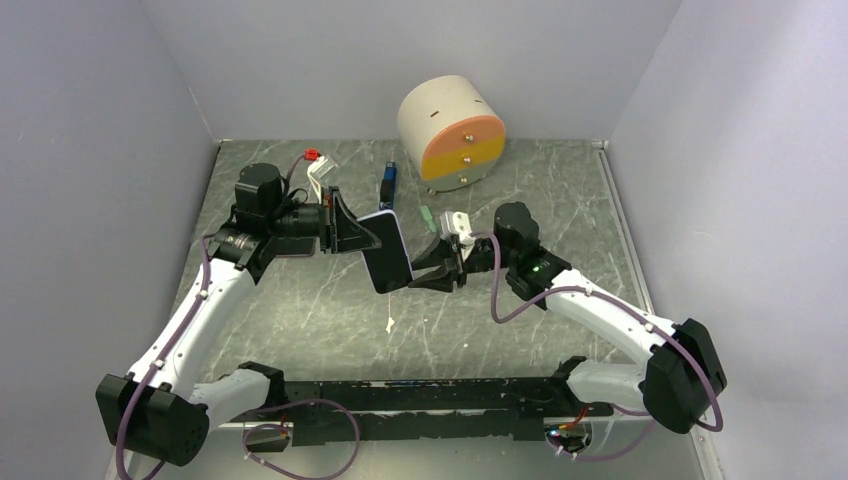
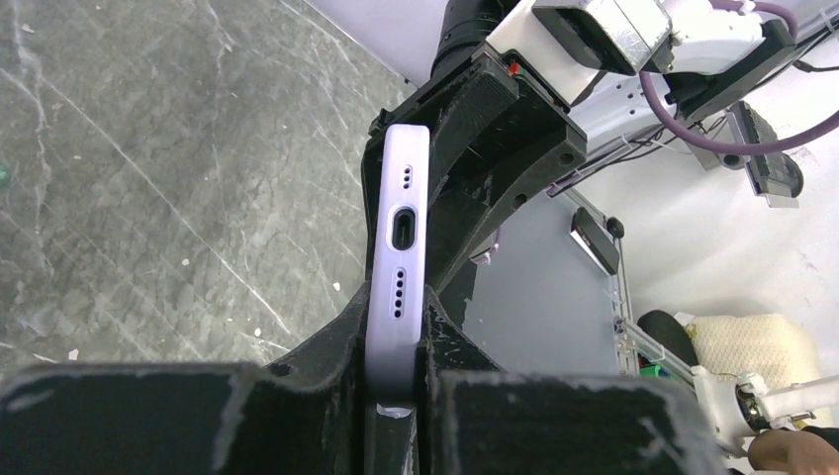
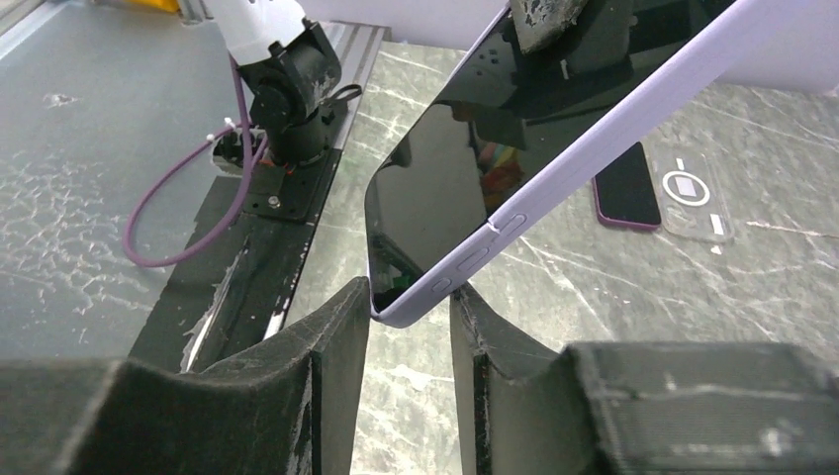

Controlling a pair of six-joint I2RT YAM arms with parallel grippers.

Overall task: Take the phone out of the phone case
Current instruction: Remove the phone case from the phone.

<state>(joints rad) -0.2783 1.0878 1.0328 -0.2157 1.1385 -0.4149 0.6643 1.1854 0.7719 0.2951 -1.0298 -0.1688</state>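
The phone (image 1: 388, 252), dark screen in a lilac case, hangs tilted above the table's middle. My left gripper (image 1: 362, 235) is shut on its upper left part. In the left wrist view the fingers clamp both faces of the lilac case (image 2: 401, 198), whose bottom edge with port and speaker holes faces the camera. My right gripper (image 1: 412, 272) is at the phone's lower right corner. In the right wrist view that corner (image 3: 416, 297) sits loosely between my right gripper's (image 3: 411, 292) two part-open fingertips.
A cream drum with an orange and yellow face (image 1: 452, 132) stands at the back. A blue item (image 1: 388, 186), a red-and-white connector (image 1: 315, 165) and a green bit (image 1: 426, 217) lie behind the phone. A second dark phone (image 3: 626, 186) and a clear case (image 3: 696, 195) lie on the table.
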